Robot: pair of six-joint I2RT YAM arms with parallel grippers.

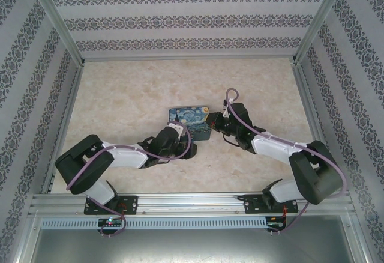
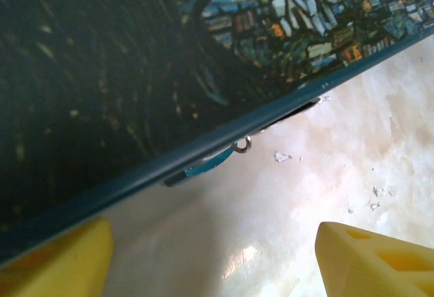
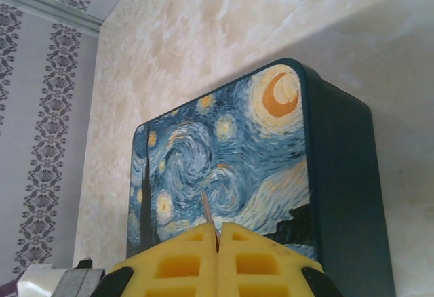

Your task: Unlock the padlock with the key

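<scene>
Padlock peeks out from just under the dark rim of the box in the left wrist view; only a bit of its blue body shows, with a small silvery loop beside it; the rest is hidden, and I cannot tell if it hangs on the box or lies on the table. The left gripper is released; its two yellow fingers sit wide apart at the bottom corners of that view, with bare table between them, near the padlock but not touching it.

The right gripper is clenched on the key; its yellow fingers press together, and the thin key sticks up from the slit between them as a small grey sliver. Behind the key sits the box, its painted lid showing swirls, stars and a yellow moon.

From above, the box lies near the middle of the table; the left arm reaches to its near side, and the right arm reaches to its right end; both grippers are close against it.
</scene>
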